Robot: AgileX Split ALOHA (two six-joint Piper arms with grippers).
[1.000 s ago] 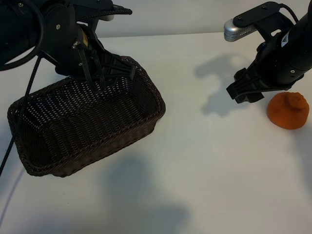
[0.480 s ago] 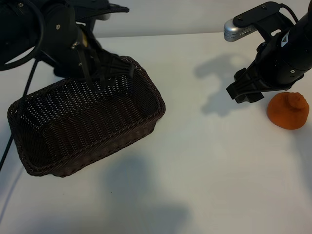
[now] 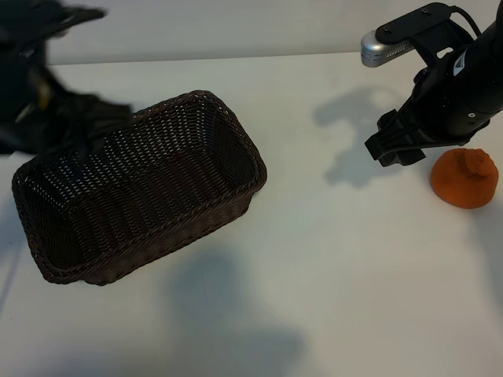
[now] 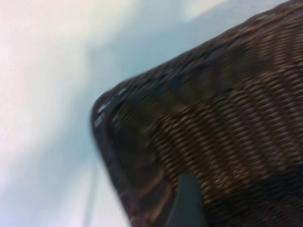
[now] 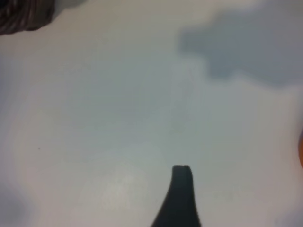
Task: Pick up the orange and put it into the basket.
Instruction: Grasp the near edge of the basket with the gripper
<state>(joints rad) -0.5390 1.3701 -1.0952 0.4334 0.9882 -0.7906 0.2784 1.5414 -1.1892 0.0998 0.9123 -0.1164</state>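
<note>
White table [image 3: 314,259] all around, pretty bare setup. I've got the dark brown wicker basket [image 3: 141,196] sitting empty at the left of the frame, angled a bit. My left end effector [image 3: 75,133] is at the upper left, smeared with motion, just over the basket's far rim; it has pulled back from above the basket since a moment ago. Fingers wide apart, nothing in them. From its wrist cam I see a basket corner [image 4: 142,123] and one fingertip [image 4: 187,198]. The right end effector [image 3: 397,149] hangs at the upper right, spread wide too, empty, hasn't budged. The orange [image 3: 465,179] sits on the table at the right edge, just beside that end effector and well apart from the basket.
</note>
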